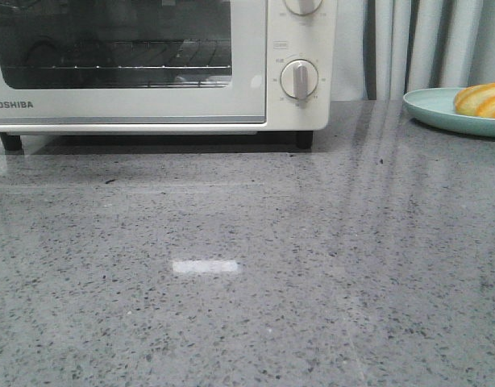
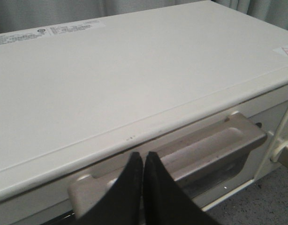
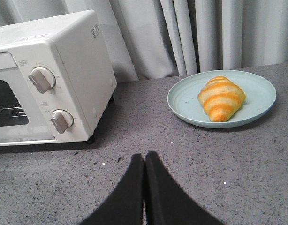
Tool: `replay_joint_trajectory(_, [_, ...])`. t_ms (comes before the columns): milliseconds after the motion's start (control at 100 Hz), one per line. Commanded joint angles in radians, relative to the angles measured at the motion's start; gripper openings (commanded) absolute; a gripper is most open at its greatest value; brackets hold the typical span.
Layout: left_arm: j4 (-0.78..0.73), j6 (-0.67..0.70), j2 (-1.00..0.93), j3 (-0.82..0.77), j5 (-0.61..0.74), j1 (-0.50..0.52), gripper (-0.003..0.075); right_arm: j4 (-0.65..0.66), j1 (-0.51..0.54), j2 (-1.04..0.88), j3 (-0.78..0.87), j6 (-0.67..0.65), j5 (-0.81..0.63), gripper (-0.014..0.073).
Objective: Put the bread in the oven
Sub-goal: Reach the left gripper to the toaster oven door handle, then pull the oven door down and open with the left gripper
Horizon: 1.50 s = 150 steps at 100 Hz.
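The cream-white oven stands at the back left with its glass door closed. It also shows in the right wrist view. In the left wrist view its top and grey door handle fill the frame. My left gripper is shut and empty, its tips just above the handle's middle. The bread, a golden striped croissant, lies on a pale green plate at the back right; it also shows in the front view. My right gripper is shut and empty over the counter, short of the plate.
The grey speckled counter spreads in front of the oven. Grey curtains hang behind. The oven's two round dials sit at its right side. Neither arm shows in the front view.
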State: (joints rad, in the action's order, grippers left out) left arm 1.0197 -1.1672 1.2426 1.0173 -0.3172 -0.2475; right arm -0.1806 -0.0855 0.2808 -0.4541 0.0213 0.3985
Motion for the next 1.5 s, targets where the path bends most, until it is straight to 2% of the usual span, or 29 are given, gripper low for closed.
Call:
replay_joint_trajectory(0, [0.027, -0.004, -0.015, 0.037, 0.037, -0.007, -0.0021, 0.014, 0.000, 0.017, -0.034, 0.008, -0.074, -0.0075])
replay_joint_trajectory(250, [0.017, -0.004, 0.027, 0.037, 0.027, -0.007, -0.0021, 0.016, 0.000, 0.029, -0.034, 0.008, -0.074, -0.0075])
replay_joint_trajectory(650, [-0.038, -0.004, 0.017, 0.005, -0.276, -0.007, -0.0022, 0.016, 0.000, 0.039, -0.034, 0.008, -0.074, -0.0075])
replay_joint_trajectory(1160, [-0.078, -0.004, -0.053, -0.303, -0.299, -0.007, -0.0022, 0.016, 0.000, 0.039, -0.034, 0.008, -0.074, -0.0075])
replay_joint_trajectory(1490, [-0.080, -0.004, -0.055, -0.382, -0.304, -0.007, -0.0022, 0.002, 0.000, 0.039, -0.034, 0.008, -0.048, -0.0074])
